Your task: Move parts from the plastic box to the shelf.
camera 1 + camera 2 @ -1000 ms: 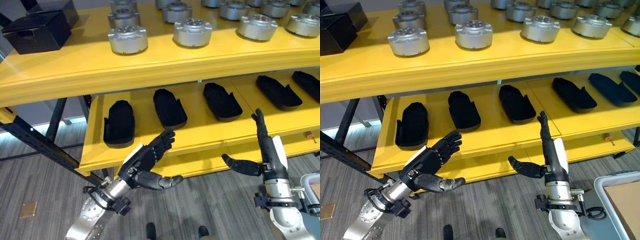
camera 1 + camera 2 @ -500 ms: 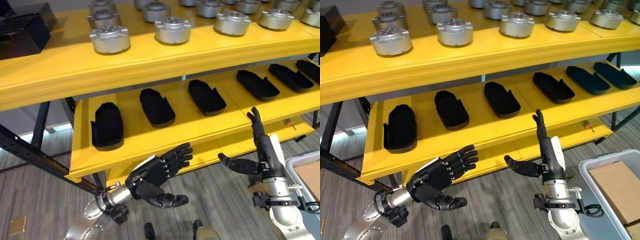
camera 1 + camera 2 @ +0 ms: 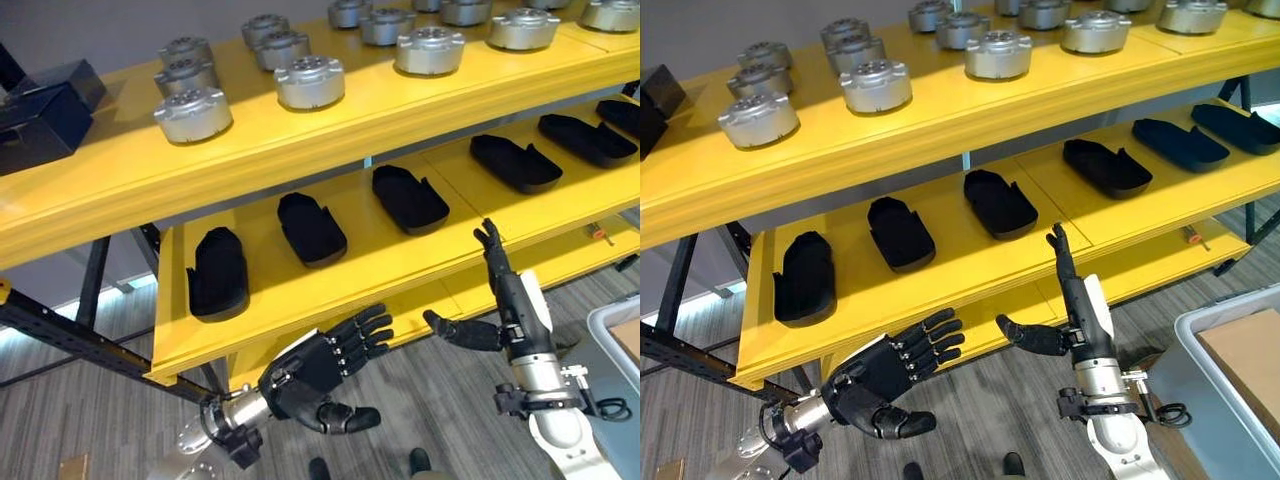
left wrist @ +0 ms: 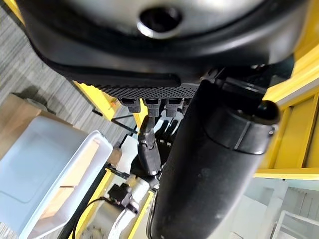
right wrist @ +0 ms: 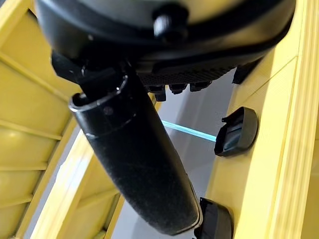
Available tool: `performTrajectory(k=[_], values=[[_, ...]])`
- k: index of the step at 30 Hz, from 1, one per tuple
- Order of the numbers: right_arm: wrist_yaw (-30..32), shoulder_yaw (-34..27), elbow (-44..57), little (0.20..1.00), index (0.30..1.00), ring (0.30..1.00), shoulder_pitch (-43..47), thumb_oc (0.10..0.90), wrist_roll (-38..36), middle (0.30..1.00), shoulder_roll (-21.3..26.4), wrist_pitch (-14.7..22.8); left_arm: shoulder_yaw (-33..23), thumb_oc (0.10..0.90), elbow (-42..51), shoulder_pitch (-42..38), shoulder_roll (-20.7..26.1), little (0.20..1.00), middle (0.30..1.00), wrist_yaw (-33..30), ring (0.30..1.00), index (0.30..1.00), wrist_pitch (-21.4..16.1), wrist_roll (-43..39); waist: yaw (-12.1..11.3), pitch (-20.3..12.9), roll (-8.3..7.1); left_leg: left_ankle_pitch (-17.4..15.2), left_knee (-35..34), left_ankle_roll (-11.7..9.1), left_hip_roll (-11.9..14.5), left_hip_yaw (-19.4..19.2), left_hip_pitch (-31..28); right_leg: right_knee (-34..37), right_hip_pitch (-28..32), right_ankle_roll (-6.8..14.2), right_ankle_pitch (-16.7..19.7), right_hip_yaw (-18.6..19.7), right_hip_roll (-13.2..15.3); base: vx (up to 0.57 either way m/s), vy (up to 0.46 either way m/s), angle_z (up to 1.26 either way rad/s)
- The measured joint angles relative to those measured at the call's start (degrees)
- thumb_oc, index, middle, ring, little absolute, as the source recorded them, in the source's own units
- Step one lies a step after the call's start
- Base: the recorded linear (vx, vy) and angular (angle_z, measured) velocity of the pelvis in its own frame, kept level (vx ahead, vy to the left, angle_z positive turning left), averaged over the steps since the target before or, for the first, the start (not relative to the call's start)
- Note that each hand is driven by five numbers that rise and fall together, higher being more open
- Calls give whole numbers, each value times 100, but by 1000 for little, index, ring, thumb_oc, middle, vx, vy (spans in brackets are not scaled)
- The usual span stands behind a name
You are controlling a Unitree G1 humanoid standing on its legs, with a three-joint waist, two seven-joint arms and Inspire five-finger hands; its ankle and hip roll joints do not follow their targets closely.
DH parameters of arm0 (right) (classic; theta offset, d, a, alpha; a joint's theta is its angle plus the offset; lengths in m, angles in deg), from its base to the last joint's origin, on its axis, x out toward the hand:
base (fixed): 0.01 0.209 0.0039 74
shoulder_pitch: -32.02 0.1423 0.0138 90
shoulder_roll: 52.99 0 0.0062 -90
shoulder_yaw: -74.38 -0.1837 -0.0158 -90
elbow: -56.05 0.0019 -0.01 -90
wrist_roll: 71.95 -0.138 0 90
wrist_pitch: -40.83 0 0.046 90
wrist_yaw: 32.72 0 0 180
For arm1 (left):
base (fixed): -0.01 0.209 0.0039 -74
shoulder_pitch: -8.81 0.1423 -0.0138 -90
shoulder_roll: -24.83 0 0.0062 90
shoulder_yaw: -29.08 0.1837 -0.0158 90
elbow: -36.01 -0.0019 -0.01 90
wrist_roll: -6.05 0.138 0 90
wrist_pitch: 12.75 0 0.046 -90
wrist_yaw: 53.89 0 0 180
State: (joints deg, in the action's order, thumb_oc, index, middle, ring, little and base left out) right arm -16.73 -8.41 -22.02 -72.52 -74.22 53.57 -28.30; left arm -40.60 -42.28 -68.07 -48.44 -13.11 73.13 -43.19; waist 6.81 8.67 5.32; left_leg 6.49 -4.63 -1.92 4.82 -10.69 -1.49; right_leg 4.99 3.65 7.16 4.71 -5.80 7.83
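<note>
The plastic box (image 3: 1188,340) stands on the floor at the lower right, with a brown cardboard sheet (image 3: 1245,350) in it. The yellow shelf (image 3: 200,170) carries several silver round parts (image 3: 310,82) on its top board and several black moulded parts (image 3: 312,228) on the middle board. My left hand (image 3: 315,365) hangs open and empty below the middle board's front edge. My right hand (image 3: 500,310) is open too, its fingers pointing up in front of that edge and its thumb out to the left. The box (image 4: 50,174) also shows in the left wrist view.
Two black boxes (image 3: 40,115) sit at the left end of the top board. A black steel brace (image 3: 70,335) of the shelf frame slants down at the far left. Grey plank floor (image 3: 1010,420) lies between the shelf and the plastic box.
The camera has swung, bringing more of the plastic box into view at the right. My left hand has shifted, still below the middle board's edge. Both hands stay open and empty.
</note>
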Motion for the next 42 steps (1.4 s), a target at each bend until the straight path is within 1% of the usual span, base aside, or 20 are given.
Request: performTrajectory(k=[4, 5, 6, 8, 10, 11, 14, 16, 19, 21, 25, 29, 32, 33, 34, 35, 36, 39, 41, 42], values=[[-378, 2, -36, 1000, 1000, 1000, 8, 900, -191, 1000, 127, 10, 4, 900, 11, -201, 30, 1000, 1000, -103, 1000, 1000, -10, 4, 12, 32, -71, -145, 169, 15, 22, -65, 33, -66, -106, -58, -40, 257, 83, -11, 229, -23], [-530, -22, -44, 1000, 1000, 1000, 8, 900, -359, 1000, 164, 25, -8, 900, -18, -355, 41, 1000, 1000, -167, 1000, 1000, -12, 4, 33, 117, -216, -241, 338, -71, 27, -78, 87, -17, -102, -169, 22, 353, 165, -4, 339, -26], [-621, -46, -50, 1000, 1000, 1000, 33, 900, -460, 1000, 157, 29, -22, 900, -71, -496, 56, 1000, 1000, -178, 1000, 1000, -26, 1, 27, 191, -337, -509, 792, 93, 40, -78, 238, -11, -83, -199, 64, 357, 273, -2, 350, -31], [-792, -146, -49, 1000, 1000, 1000, 11, 900, -596, 1000, 134, 79, -25, 900, -153, -693, 100, 1000, 1000, -175, 1000, 1000, -26, 0, 150, 265, -511, -885, 1485, 20, 411, -32, 417, -17, -59, -148, 67, 336, 489, 4, 384, -21], [-831, -289, -49, 1000, 1000, 1000, 19, 900, -706, 1000, 201, 138, -25, 900, -204, -756, -1, 1000, 1000, -172, 1000, 1000, -39, -1, 320, 240, -383, -871, 1124, 24, 579, -27, 242, -40, -45, 55, 23, 367, 642, 5, 512, -4], [-859, -358, -67, 1000, 1000, 1000, 26, 900, -707, 1000, 126, 142, -29, 900, -223, -754, -22, 1000, 1000, -160, 1000, 1000, -61, 0, 342, 234, -300, -722, 904, -379, 531, -70, 99, -45, -16, 228, 58, 355, 742, 3, 533, -3], [-994, -192, 59, 1000, 1000, 1000, -78, 900, -742, 1000, -72, 132, -31, 900, -268, -592, 18, 1000, 1000, -199, 1000, 1000, -84, 4, 319, 228, -538, -601, 453, -175, -121, -169, -141, -154, 28, 276, 247, 118, 1319, -7, 322, 11], [-1208, 63, 98, 1000, 1000, 1000, -65, 900, -733, 1000, -118, 118, -28, 900, -266, -482, 167, 1000, 1000, -198, 1000, 1000, -86, 8, 140, 213, -556, -425, 188, -92, -279, -137, -290, -280, 10, 221, 409, -172, 1409, -31, 324, 19], [-1464, 287, 222, 1000, 1000, 1000, -21, 900, -748, 1000, -251, 19, -35, 900, -254, -416, 428, 1000, 1000, -189, 1000, 1000, -109, 9, -116, 206, -588, -373, 101, -1, -380, 91, -313, -423, 52, 224, 556, -353, 1504, -50, 308, 40], [-1648, 301, 349, 1000, 1000, 1000, 6, 900, -800, 1000, -237, -137, -86, 900, -247, -293, 524, 1000, 1000, -142, 1000, 1000, -116, 9, -295, 202, -602, -370, 102, 5, -401, 161, -289, -427, 91, 376, 675, -434, 1529, -64, 259, 33], [-1903, 321, 390, 1000, 1000, 1000, 196, 900, -923, 1000, -228, -247, -176, 900, -251, -114, 677, 1000, 1000, -112, 1000, 1000, -130, 10, -455, 200, -688, -369, 115, 6, -404, 195, -235, -427, 102, 370, 733, -609, 1530, -92, 210, 6], [-2077, 581, 343, 1000, 1000, 1000, 505, 900, -994, 1000, -21, -436, -231, 900, -263, -53, 703, 1000, 1000, 139, 1000, 1000, -164, 16, -561, 206, -789, -471, 43, 39, -369, 71, -297, -567, 76, 368, 747, -1231, 1534, -47, 76, -8], [-2156, 677, 336, 1000, 1000, 1000, 547, 900, -1036, 1000, 25, -503, -246, 900, -251, -67, 700, 1000, 1000, 214, 1000, 1000, -160, 87, -525, 206, -802, -409, 39, 122, -270, 163, -299, -920, -40, 415, 593, -1311, 1433, 3, 11, 14], [-2174, 680, 343, 1000, 1000, 1000, 434, 900, -1041, 1000, 67, -499, -254, 900, -182, -100, 760, 1000, 1000, 248, 1000, 1000, -159, 114, -424, 212, -766, -336, 6, 169, -38, 340, -218, -1322, -110, 453, -371, -961, 917, 37, -29, 54], [-2178, 698, 353, 1000, 1000, 1000, 401, 900, -1037, 1000, 110, -486, -269, 900, -121, -101, 838, 1000, 1000, 255, 1000, 1000, -173, 108, -447, 202, -833, -231, 10, 108, 58, 380, -188, -1281, -113, 321, -633, -771, 480, 40, -36, 46], [-2178, 706, 357, 1000, 1000, 1000, 391, 900, -1037, 1000, 157, -473, -260, 900, -85, -98, 910, 1000, 1000, 260, 1000, 1000, -172, 113, -529, 146, -945, -189, 11, 45, 28, 360, -126, -1005, -71, -83, -782, -725, 272, 54, -28, 9], [-2150, 691, 317, 1000, 1000, 1000, 423, 900, -1029, 1000, 227, -451, -215, 900, -109, -112, 867, 1000, 1000, 245, 1000, 1000, -138, 139, -523, 146, -929, -117, 11, -33, 84, 386, -57, -860, 2, -51, -669, -702, 180, 31, -14, 14], [-1825, 415, 296, 1000, 1000, 1000, 177, 900, -975, 1000, 397, -365, 31, 900, -92, -419, 842, 1000, 1000, 210, 1000, 1000, -41, 247, -182, 182, -711, 22, 6, 246, 0, 816, 145, -900, 76, -192, -882, -148, -80, 37, -50, 87], [-1877, 272, 307, 1000, 1000, 1000, 153, 900, -975, 1000, 502, -322, 34, 900, -86, -440, 763, 1000, 1000, 211, 1000, 1000, -40, 234, -177, 115, -325, 44, 24, 204, 2, 797, 128, -712, 148, -146, -842, -83, -103, 132, -157, 13], [-1933, 267, 318, 1000, 1000, 1000, 154, 900, -1044, 1000, 491, -283, 29, 900, -87, -430, 714, 1000, 1000, 198, 1000, 1000, -40, 234, -137, 103, -258, 46, 20, 201, 1, 793, 121, -603, 206, -107, -805, -85, -106, 97, -123, 0]])
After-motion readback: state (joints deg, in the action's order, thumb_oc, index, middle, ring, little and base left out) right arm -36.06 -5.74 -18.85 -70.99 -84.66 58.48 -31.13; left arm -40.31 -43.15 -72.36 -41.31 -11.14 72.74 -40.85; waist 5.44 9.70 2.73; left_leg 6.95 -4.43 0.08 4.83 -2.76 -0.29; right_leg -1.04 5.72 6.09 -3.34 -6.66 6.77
